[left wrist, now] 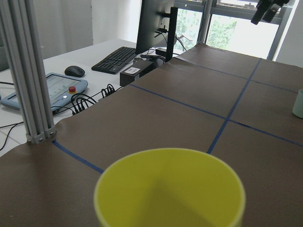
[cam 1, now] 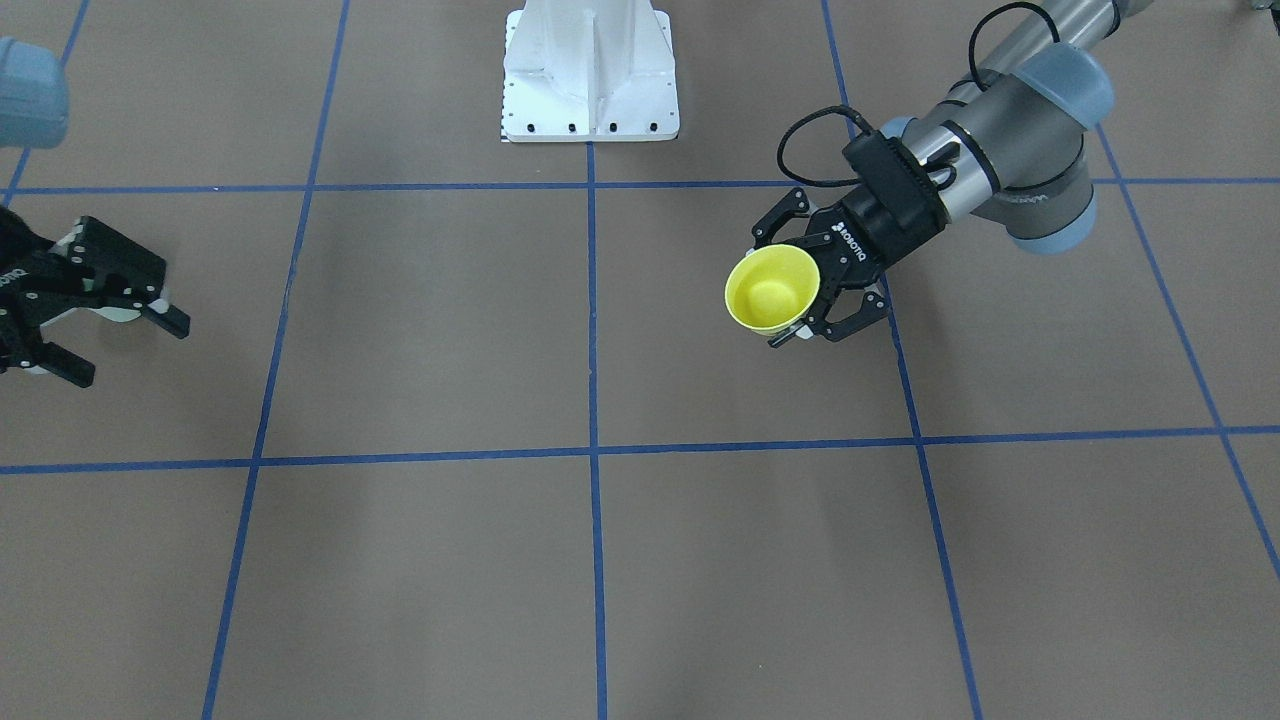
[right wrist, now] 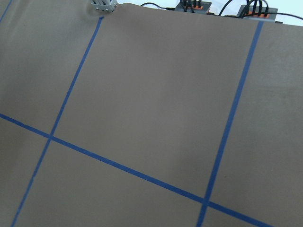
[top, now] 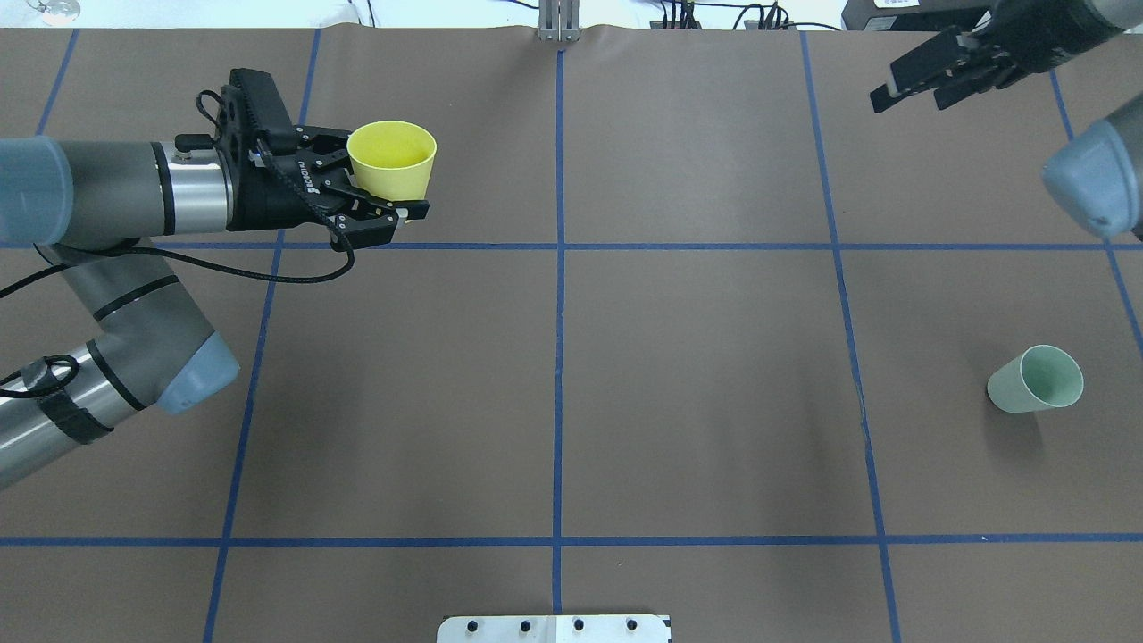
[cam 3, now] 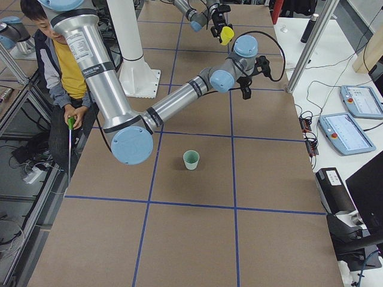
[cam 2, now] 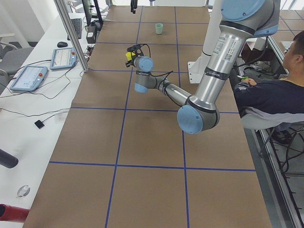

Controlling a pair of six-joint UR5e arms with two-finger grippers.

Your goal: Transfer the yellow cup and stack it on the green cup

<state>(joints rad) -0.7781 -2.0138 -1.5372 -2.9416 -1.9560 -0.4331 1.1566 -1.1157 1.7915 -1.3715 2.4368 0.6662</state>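
The yellow cup [top: 391,161] is tilted, gripped at its side by my left gripper [top: 393,192], and held above the far left part of the table. It also shows in the front view [cam 1: 772,288] and fills the bottom of the left wrist view [left wrist: 169,189]. The green cup [top: 1036,379] stands upright on the brown table at the right, far from both grippers; it also shows in the right side view [cam 3: 191,159]. My right gripper [top: 911,96] is open and empty, held high at the far right, with spread fingers in the front view [cam 1: 130,350].
The white robot base plate [cam 1: 590,90] sits at the table's near middle edge. An aluminium post [left wrist: 28,94], a keyboard [left wrist: 116,59] and control tablets [cam 3: 350,116] lie beyond the table's ends. A seated person [cam 2: 270,95] is beside the robot.
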